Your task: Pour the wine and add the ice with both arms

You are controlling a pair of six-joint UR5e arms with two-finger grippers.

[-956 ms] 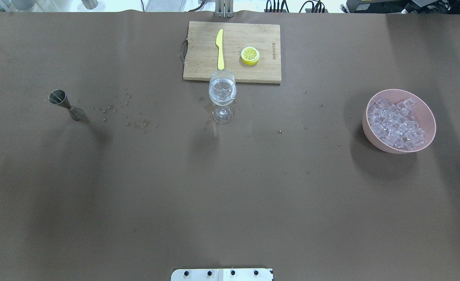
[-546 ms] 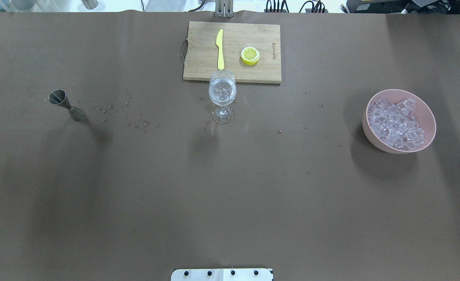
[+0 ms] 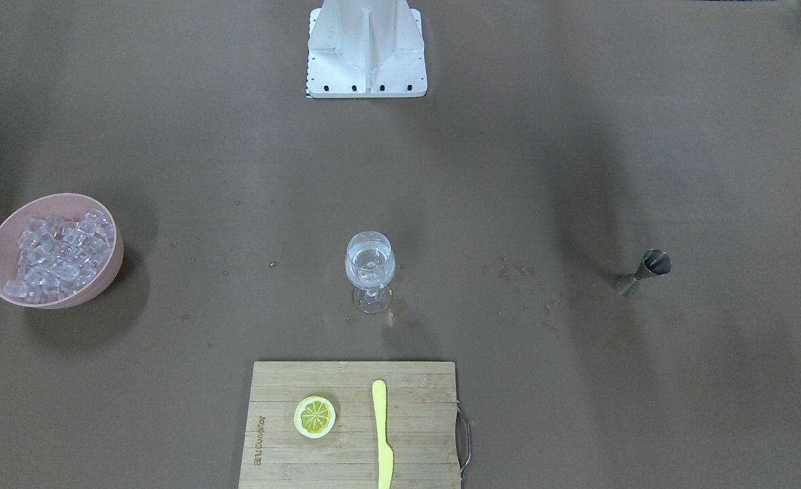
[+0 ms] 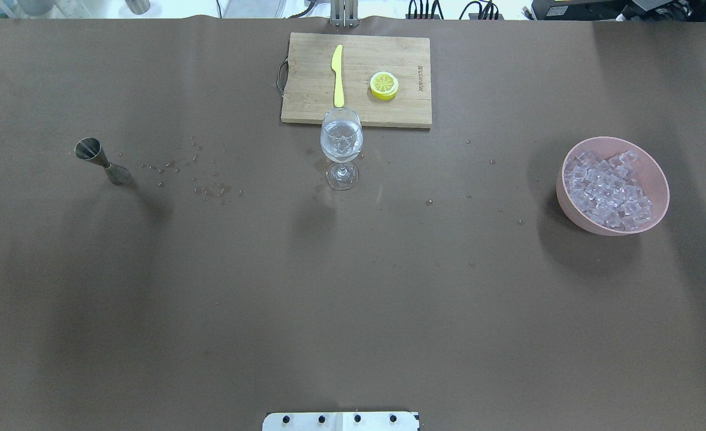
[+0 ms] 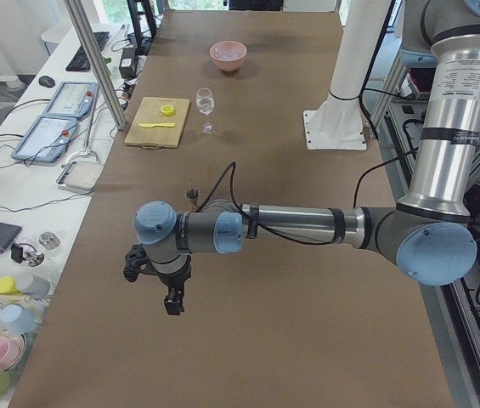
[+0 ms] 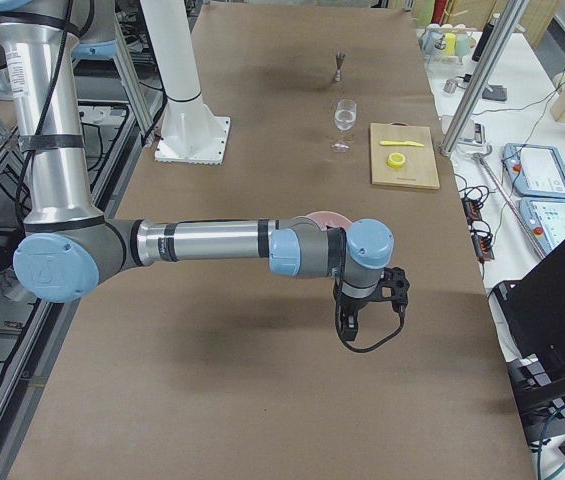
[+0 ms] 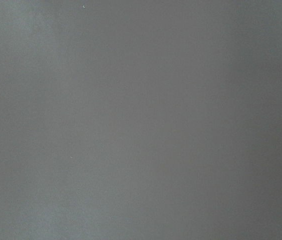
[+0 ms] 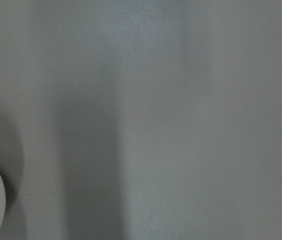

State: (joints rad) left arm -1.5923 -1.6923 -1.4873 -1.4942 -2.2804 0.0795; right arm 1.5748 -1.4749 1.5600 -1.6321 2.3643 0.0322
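Note:
A stemmed wine glass [image 4: 341,143] stands at the table's middle, in front of the cutting board. It holds clear liquid and a few ice cubes, and also shows in the front-facing view [image 3: 370,268]. A pink bowl [image 4: 573,214] heaped with ice cubes [image 4: 607,188] sits at the right. A steel jigger [image 4: 98,160] stands at the left. Both arms are outside the overhead and front-facing views. The left gripper [image 5: 172,302] hangs over bare table at the left end. The right gripper [image 6: 347,330] hangs near the bowl at the right end. I cannot tell whether either is open or shut.
A wooden cutting board [image 4: 305,102] at the far edge carries a yellow knife [image 4: 338,75] and a lemon slice [image 4: 384,85]. Droplets [image 4: 209,179] dot the cloth between jigger and glass. The white pedestal base [image 3: 366,61] stands at the robot's side. Both wrist views show mostly bare cloth.
The ice in the pink bowl has not shifted. Glass, jigger and board have not moved.

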